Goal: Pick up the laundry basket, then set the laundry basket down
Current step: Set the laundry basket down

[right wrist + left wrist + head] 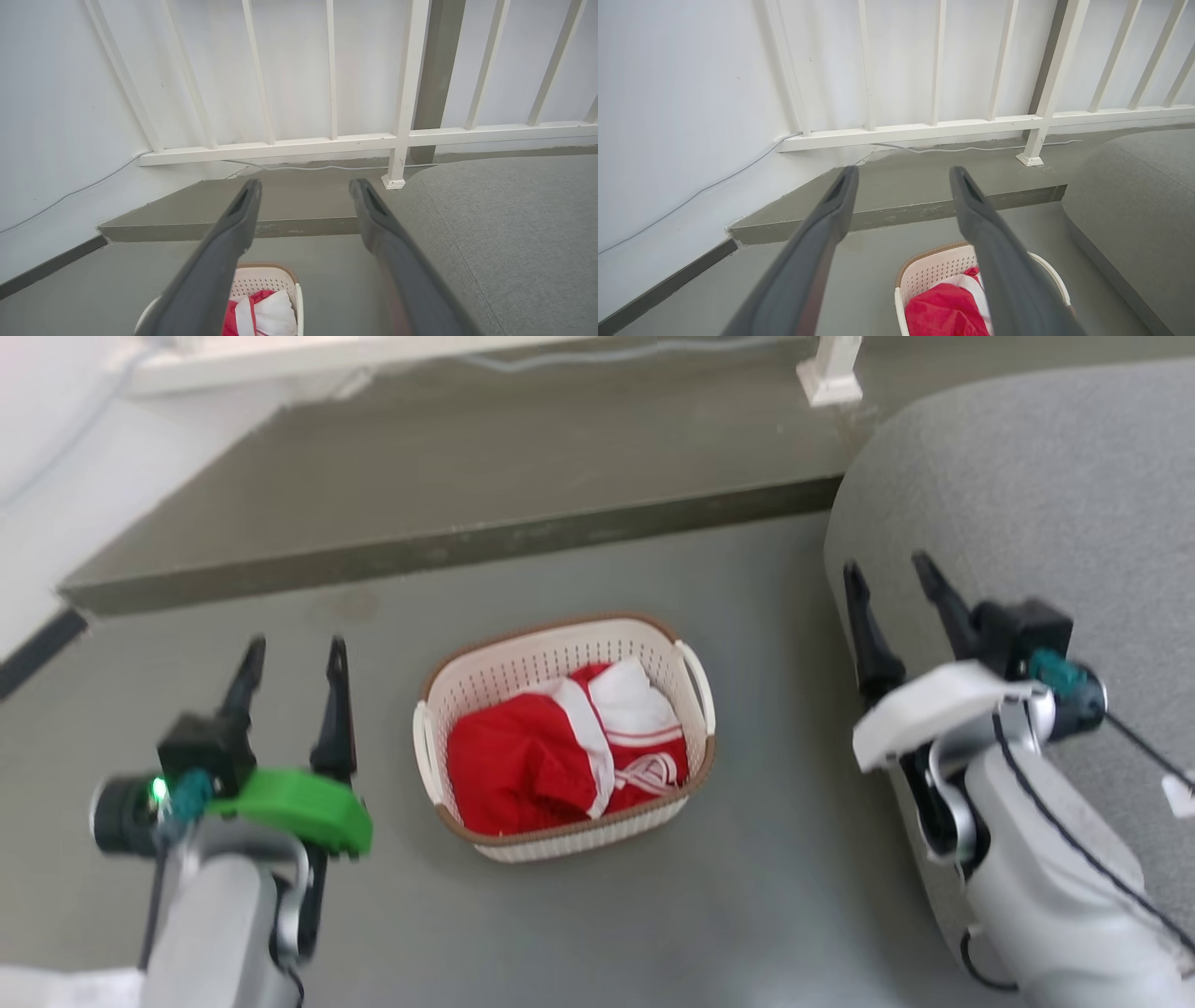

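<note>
The laundry basket (485,695) sits on the grey floor between my two arms: cream perforated plastic, brown rim, white loop handles at its left and right ends, red-and-white clothes (560,747) inside. My left gripper (294,658) hovers open to the basket's left, nothing between its fingers. My right gripper (892,579) stands open to the basket's right, over the grey cushion edge. The left wrist view has the basket (934,270) low, behind the right finger of the left gripper (903,179). In the right wrist view the basket (268,282) lies at the bottom, below the open right gripper (306,189).
A large grey fabric cushion (1046,504) fills the right side, close to my right arm. A raised grey step (420,485) runs behind the basket, with a white railing (952,126), its post (829,373) and a thin cable (971,149) along a white wall (682,102).
</note>
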{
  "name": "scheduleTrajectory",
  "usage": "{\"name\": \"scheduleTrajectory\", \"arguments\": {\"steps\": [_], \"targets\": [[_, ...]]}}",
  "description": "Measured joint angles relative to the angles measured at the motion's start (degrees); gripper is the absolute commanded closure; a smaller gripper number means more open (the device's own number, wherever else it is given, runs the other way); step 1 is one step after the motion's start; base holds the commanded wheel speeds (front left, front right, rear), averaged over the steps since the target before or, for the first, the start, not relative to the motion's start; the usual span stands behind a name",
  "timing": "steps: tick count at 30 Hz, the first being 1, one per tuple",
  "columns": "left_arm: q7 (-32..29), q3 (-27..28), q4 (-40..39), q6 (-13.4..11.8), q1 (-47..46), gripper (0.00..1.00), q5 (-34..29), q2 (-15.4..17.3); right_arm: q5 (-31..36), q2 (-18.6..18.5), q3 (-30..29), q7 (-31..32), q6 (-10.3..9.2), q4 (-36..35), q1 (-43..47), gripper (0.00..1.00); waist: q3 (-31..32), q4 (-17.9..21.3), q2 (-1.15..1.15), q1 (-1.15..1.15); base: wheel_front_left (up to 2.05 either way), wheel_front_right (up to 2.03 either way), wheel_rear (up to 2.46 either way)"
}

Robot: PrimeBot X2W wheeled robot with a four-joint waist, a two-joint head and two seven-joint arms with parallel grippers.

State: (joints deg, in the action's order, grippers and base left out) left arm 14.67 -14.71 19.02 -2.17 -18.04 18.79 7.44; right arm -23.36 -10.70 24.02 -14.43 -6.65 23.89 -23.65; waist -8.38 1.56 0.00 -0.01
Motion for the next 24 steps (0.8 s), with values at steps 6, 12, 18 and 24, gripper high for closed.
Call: {"name": "scheduleTrajectory", "arguments": {"steps": [6,12,18,24], "targets": [[0.0,-0.4,-2.0,-0.4,6.2,0.00,-1.5,-0.3,0.9,0.0,-0.9,0.0,-0.10,-1.7,5.4,0.00,3.3,-0.1,0.00,0.00,0.00,0.00,0.00],[0.0,-0.9,-3.7,-0.9,10.8,0.00,-1.9,-0.9,1.6,0.0,-1.9,0.0,-0.44,-2.7,11.0,0.00,6.1,-0.2,0.00,0.00,0.00,0.00,0.00],[0.0,-0.8,-5.4,-1.5,14.9,0.00,-2.4,-1.0,1.6,0.0,-2.0,0.0,-0.44,-3.3,15.3,0.00,8.1,-0.4,0.00,0.00,0.00,0.00,0.00],[0.0,-0.8,-7.2,-2.0,17.9,0.00,-2.7,-1.0,1.7,0.1,-2.0,0.0,-0.44,-4.5,17.7,0.00,8.7,-0.5,0.00,0.00,0.00,0.00,0.00]]}}
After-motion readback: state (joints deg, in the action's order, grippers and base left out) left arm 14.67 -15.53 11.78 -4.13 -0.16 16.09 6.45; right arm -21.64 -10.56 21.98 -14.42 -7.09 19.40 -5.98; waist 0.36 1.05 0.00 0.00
